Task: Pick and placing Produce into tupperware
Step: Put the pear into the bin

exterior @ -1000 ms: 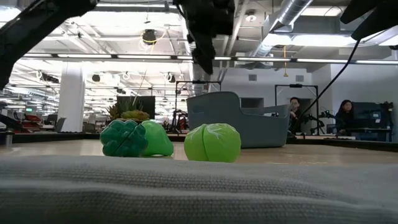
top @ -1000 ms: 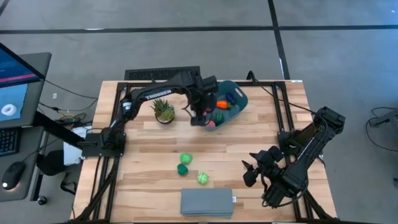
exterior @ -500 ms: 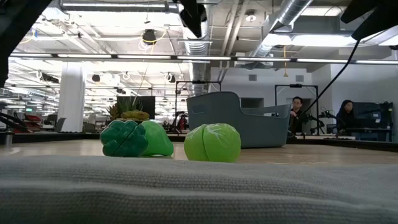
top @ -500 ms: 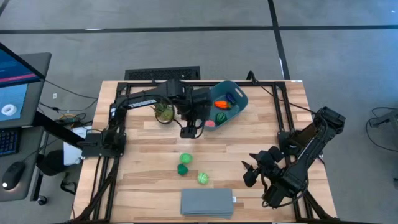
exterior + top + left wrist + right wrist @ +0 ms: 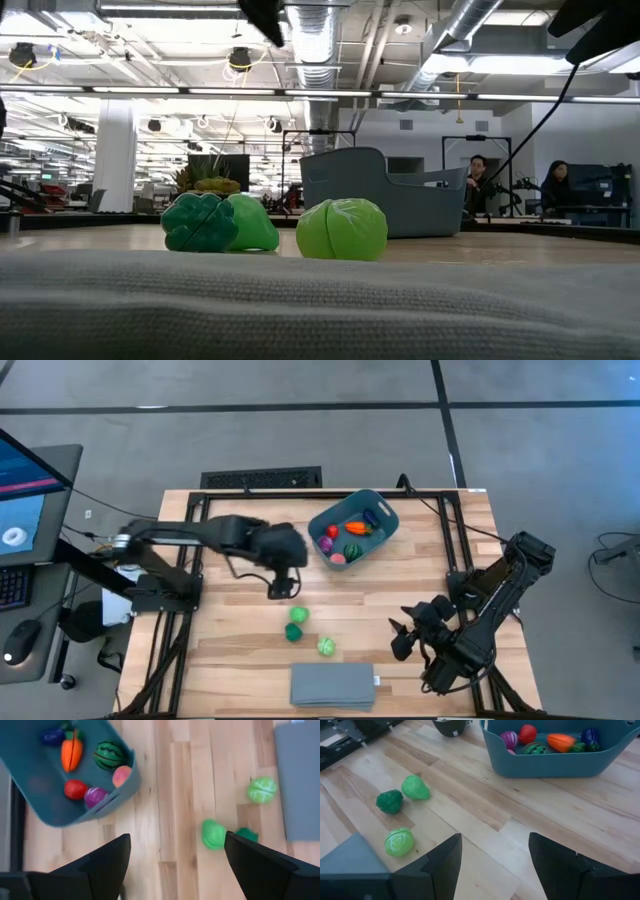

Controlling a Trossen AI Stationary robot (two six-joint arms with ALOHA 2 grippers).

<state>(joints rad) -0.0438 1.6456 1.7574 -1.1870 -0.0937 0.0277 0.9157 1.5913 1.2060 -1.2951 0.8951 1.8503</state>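
Even, bright overhead light fills the scene; long ceiling strip lamps (image 5: 300,94) glow white in the low view and wash out to glare near the ducts. On the pale wooden slatted table (image 5: 400,590) shadows are soft and short, pooling directly under the left gripper (image 5: 277,591) and beneath the right gripper (image 5: 405,636). The left wrist view is smeared by motion blur: the round light-green toy cabbage (image 5: 261,790) beyond its open fingers has fuzzy edges. The right wrist view is crisper. In the low view the flat grey-blue rectangular slab (image 5: 320,305) fills the foreground out of focus, while the room behind stays reasonably sharp.
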